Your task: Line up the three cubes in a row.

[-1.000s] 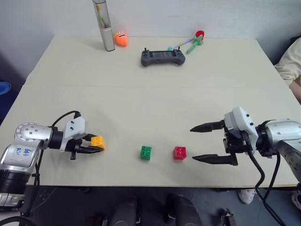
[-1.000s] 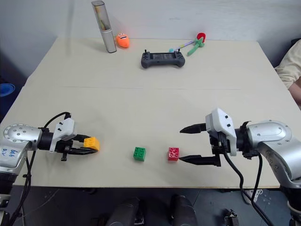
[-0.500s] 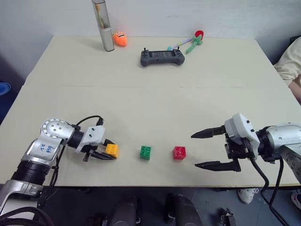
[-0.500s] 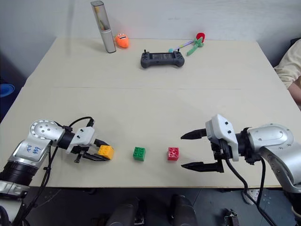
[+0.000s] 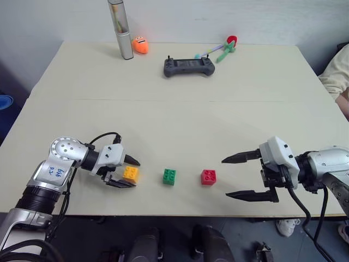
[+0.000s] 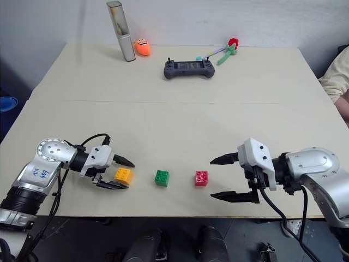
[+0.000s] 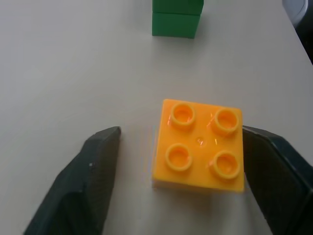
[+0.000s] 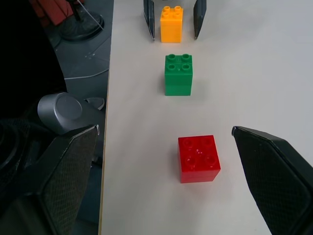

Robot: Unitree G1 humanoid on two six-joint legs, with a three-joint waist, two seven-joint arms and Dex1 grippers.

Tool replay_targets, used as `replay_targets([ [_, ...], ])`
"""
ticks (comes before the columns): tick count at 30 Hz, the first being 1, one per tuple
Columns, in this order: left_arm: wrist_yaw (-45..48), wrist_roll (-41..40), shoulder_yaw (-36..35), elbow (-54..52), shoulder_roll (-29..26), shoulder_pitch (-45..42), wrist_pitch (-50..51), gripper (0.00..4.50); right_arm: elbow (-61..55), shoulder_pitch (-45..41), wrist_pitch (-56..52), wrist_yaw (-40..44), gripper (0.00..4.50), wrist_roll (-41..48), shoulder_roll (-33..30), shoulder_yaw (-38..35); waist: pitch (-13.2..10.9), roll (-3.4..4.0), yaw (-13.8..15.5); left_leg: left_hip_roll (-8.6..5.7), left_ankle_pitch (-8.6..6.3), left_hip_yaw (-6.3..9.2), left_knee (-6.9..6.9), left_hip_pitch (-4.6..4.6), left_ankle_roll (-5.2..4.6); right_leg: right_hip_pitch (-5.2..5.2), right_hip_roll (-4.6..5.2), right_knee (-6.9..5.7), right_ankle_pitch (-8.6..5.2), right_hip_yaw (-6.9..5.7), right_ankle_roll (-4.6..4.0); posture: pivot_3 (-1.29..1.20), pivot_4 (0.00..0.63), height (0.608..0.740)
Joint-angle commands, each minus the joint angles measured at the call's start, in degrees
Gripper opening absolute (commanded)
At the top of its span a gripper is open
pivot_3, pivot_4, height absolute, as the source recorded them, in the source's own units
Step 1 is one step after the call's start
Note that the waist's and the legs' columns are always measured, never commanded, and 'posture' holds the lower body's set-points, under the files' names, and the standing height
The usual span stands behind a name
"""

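So I'm looking down at a pale beige table [image 5: 180, 114] with a faint seam running across the middle, pushed up against a plain light wall. Dark floor past the near edge, something blue off the left side, and a person's light sleeve [image 5: 338, 73] at the right edge.

The three cubes sit in a row near the front edge: yellow-orange cube [image 5: 130, 173], green cube [image 5: 169, 176], red cube [image 5: 208, 177], all apart from each other.

My left gripper [image 5: 129, 172] has its jaws spread, straddling the yellow-orange cube on the table. My right gripper [image 5: 233, 177] hangs wide open just right of the red cube, holding nothing.

Far side has a grey game controller [image 5: 188, 66], a silver tube [image 5: 120, 29], a round orange toy [image 5: 139, 44] and a green-and-red toy [image 5: 224, 48].
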State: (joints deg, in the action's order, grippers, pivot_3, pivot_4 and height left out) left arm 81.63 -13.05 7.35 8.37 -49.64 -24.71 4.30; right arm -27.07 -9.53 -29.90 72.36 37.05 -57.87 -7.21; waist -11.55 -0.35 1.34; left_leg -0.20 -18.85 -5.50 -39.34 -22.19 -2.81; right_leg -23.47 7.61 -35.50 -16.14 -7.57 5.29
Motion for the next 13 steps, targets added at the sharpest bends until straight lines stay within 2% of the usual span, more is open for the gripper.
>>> replay_targets([
  [1, 1.7, -5.6, -7.9, -5.3, -6.4, 3.8, 5.6, 4.49, 1.9, 3.0, 2.2, 2.7, 4.50, 0.3, -2.5, -7.2, 0.0, 0.00, -0.1, 0.01, 0.00, 0.01, 0.00, 0.00, 0.00, 0.00, 0.03, 0.01, 0.00, 0.00, 0.00, 0.00, 0.150, 0.740],
  [7, 5.7, -11.6, -21.2, -9.2, -17.5, 14.2, 13.3, 4.49, 9.5, 9.9, 5.6, 11.9, 4.50, 1.1, -5.4, -17.7, 0.0, 0.01, -0.1, 0.05, -0.01, 0.01, 0.01, 0.07, 0.01, 0.07, 0.05, 0.04, 0.00, 0.01, 0.00, 0.00, 0.150, 0.740],
  [10, 6.1, -14.0, -26.6, -9.3, -20.1, 16.8, 16.2, 4.49, 12.6, 12.0, 6.6, 15.9, 4.50, 1.4, -6.4, -20.6, 0.0, 0.01, 0.1, 0.06, -0.03, 0.05, 0.01, 0.05, 0.00, 0.08, 0.06, 0.09, 0.00, 0.01, 0.00, 0.00, 0.150, 0.740],
  [13, 6.0, -15.8, -29.1, -10.0, -21.1, 18.0, 18.1, 4.49, 14.7, 12.0, 7.6, 16.9, 4.50, 0.6, -6.5, -20.3, 0.0, 0.01, 0.1, 0.05, -0.04, 0.08, 0.01, 0.08, 0.00, 0.12, 0.10, 0.09, 0.00, 0.02, 0.00, 0.00, 0.150, 0.740],
])
